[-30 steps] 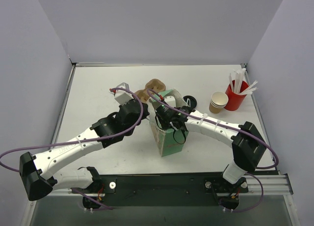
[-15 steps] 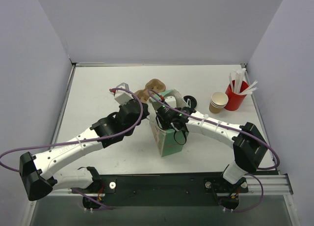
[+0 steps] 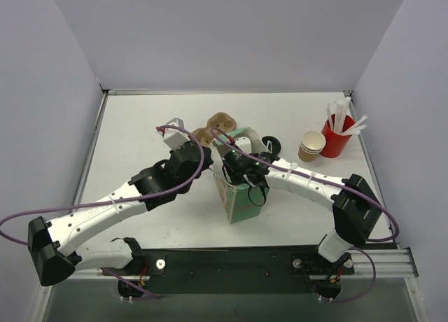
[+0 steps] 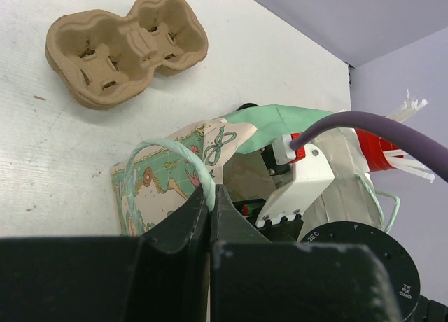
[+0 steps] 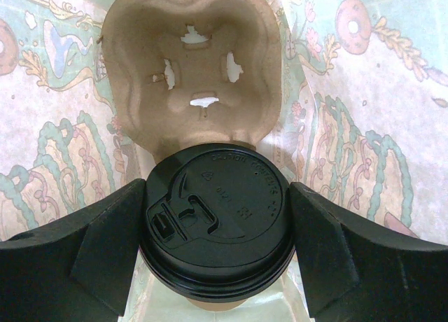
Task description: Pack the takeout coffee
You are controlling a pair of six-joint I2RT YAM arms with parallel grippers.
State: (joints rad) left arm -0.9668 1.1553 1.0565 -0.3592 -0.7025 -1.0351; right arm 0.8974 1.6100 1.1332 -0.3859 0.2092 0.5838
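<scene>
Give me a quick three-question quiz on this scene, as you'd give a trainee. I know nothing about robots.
1. True or false: the left end effector is pinching the rope handle of the paper bag.
2. Multiple choice: the right end effector holds a lidded coffee cup inside the bag. Its lid is: A white, B black, C red.
3. One pulp carrier lies on the table. Where is the second?

Key
1. True.
2. B.
3. The second carrier is inside the bag, at its bottom, beyond the held cup.
</scene>
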